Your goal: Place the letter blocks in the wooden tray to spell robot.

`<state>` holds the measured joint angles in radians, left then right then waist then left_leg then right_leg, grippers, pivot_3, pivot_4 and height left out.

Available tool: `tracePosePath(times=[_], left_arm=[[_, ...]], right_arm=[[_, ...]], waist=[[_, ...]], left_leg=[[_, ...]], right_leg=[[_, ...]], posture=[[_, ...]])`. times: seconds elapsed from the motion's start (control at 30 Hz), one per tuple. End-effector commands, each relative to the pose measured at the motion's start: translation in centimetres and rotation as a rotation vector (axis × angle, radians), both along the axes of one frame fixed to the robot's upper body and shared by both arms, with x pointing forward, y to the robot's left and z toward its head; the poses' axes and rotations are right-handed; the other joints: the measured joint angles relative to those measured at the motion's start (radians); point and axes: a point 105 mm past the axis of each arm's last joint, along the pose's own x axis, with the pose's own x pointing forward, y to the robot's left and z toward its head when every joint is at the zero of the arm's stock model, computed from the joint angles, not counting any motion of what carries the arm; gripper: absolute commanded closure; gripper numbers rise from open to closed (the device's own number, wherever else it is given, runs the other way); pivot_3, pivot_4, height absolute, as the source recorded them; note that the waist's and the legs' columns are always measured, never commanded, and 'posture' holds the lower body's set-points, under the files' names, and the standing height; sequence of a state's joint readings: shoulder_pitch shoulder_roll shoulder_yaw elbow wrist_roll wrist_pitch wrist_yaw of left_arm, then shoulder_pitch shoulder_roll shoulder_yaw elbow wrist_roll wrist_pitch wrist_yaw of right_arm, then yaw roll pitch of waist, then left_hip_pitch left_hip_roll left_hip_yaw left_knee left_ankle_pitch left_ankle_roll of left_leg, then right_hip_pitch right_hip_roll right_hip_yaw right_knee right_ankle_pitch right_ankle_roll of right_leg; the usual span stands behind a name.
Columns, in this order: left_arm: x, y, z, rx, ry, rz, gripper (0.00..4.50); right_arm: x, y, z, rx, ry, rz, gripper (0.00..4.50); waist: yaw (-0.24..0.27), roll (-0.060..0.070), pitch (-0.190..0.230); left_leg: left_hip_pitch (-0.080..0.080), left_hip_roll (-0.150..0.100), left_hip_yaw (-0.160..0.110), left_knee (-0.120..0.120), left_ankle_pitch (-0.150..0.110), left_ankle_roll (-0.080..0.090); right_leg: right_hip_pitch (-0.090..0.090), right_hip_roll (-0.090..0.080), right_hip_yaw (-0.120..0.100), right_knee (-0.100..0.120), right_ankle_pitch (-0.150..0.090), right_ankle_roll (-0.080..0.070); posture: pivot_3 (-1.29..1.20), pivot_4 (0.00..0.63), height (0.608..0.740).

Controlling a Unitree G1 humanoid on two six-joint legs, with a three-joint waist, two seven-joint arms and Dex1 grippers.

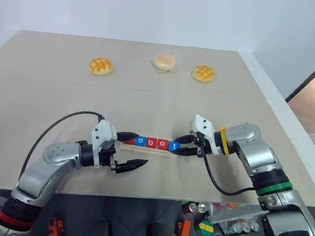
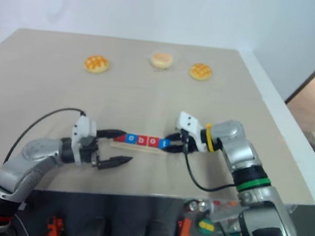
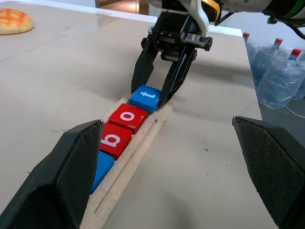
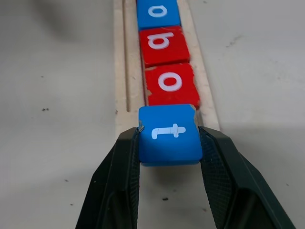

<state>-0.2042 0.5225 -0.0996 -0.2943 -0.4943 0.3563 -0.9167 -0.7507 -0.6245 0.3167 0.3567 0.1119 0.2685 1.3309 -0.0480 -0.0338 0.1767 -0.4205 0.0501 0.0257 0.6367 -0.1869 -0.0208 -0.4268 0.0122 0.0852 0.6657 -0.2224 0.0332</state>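
Observation:
The wooden tray (image 1: 152, 150) lies across the table's near middle, and the letter blocks sit in it in a row. From its left they are a partly hidden red block (image 1: 129, 140), blue o (image 1: 140, 141), red b (image 1: 150, 143) and red o (image 1: 162, 145). At the tray's right end my right gripper (image 1: 181, 146) is shut on the blue t (image 4: 169, 134), which sits right against the red o (image 4: 169, 82). My left gripper (image 1: 141, 149) stands wide open at the tray's left end, one finger over the tray and the other in front of it.
Three buns lie at the table's far side: one at the left (image 1: 101, 66), a wrapped one in the middle (image 1: 165, 62) and one to its right (image 1: 203, 73). Water bottles (image 3: 281, 71) stand beyond the table's right edge. Black cables trail from both wrists.

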Motion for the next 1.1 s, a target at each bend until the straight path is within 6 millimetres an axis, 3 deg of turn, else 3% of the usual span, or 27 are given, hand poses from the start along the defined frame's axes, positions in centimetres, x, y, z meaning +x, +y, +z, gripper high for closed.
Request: tracePosePath(times=[0.03, 1.07, 1.1], left_arm=[[-0.4, 0.0, 1.2, -0.022, -0.047, -0.001, 0.00], [-0.7, 0.1, 0.8, 0.010, -0.060, -0.002, 0.00], [-0.7, 0.1, 0.8, 0.011, -0.061, -0.003, 0.00]], right_arm=[[0.5, 0.2, 0.9, -0.006, -0.045, 0.022, 3.18], [0.7, 1.2, 0.2, -0.001, -0.013, 0.040, 3.18], [0.8, 1.2, 0.3, 0.005, -0.014, 0.036, 2.71]], waist=[[0.000, 0.000, 0.000], [0.000, 0.000, 0.000], [0.000, 0.000, 0.000]], left_leg=[[0.000, 0.000, 0.000, 0.000, 0.000, 0.000], [0.000, 0.000, 0.000, 0.000, 0.000, 0.000], [0.000, 0.000, 0.000, 0.000, 0.000, 0.000]], right_leg=[[0.000, 0.000, 0.000, 0.000, 0.000, 0.000], [0.000, 0.000, 0.000, 0.000, 0.000, -0.001], [0.000, 0.000, 0.000, 0.000, 0.000, -0.001]], posture=[[0.00, 0.150, 0.739], [0.00, 0.150, 0.739], [0.00, 0.150, 0.739]])
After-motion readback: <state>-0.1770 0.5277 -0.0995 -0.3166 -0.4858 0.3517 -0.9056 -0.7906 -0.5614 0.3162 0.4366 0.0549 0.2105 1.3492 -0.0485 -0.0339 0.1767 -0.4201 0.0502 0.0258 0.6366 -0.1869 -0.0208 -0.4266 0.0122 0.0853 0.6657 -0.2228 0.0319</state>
